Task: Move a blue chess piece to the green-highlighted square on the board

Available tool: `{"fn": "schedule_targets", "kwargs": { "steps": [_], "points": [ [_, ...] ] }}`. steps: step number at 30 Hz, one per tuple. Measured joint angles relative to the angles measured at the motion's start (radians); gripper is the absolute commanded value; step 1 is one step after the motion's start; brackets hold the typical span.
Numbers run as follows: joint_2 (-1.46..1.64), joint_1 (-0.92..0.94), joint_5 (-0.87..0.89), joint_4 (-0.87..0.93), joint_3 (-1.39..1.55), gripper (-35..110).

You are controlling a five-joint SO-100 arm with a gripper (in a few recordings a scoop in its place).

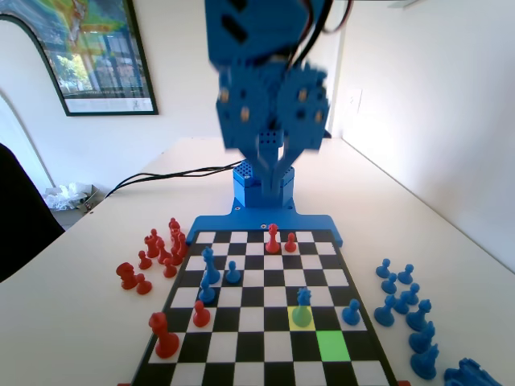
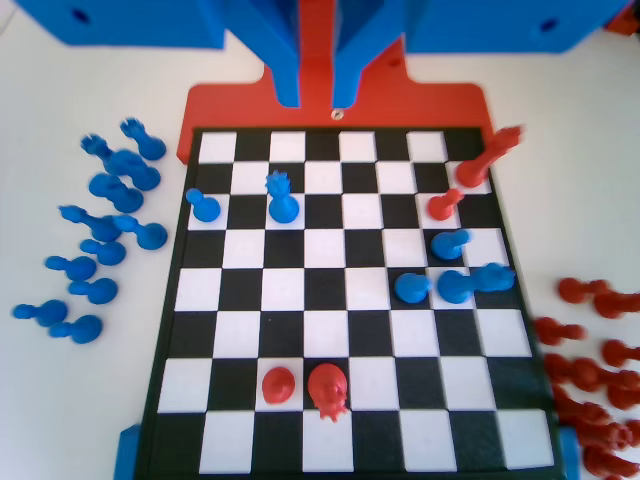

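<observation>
The blue chess piece (image 1: 302, 307) you are after is standing upright on the yellow-highlighted square (image 1: 299, 318) in the lower middle of the fixed view, and the green-highlighted square (image 1: 331, 345) is lying diagonally below and to its right, touching it corner to corner. In the wrist view the same crowned piece (image 2: 282, 197) is sitting in the upper left part of the board (image 2: 345, 455).

The yellow square is probably marking the start and the green one the goal, so you are likely facing a short diagonal hop.

The gripper (image 1: 272, 165) is hanging high over the far end of the board, well apart from the piece, carrying nothing. In the wrist view its jaws are dropping from the top edge (image 2: 316, 85) with only a thin gap between them, nearly pressed together.

A blue pawn (image 1: 352, 312) is standing near the piece's right, so you will probably want to descend straight.

Captured blue pieces (image 1: 406, 310) are lying off the board at right, red ones (image 1: 153, 257) at left.
</observation>
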Motion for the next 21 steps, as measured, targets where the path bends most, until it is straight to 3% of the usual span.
{"fn": "schedule_targets", "kwargs": {
  "steps": [6, 21],
  "points": [
    [-0.058, -0.034, 0.012, -0.118, 0.044, 10],
    [-0.222, -0.075, 0.020, -0.206, 0.044, 10]
  ]
}}
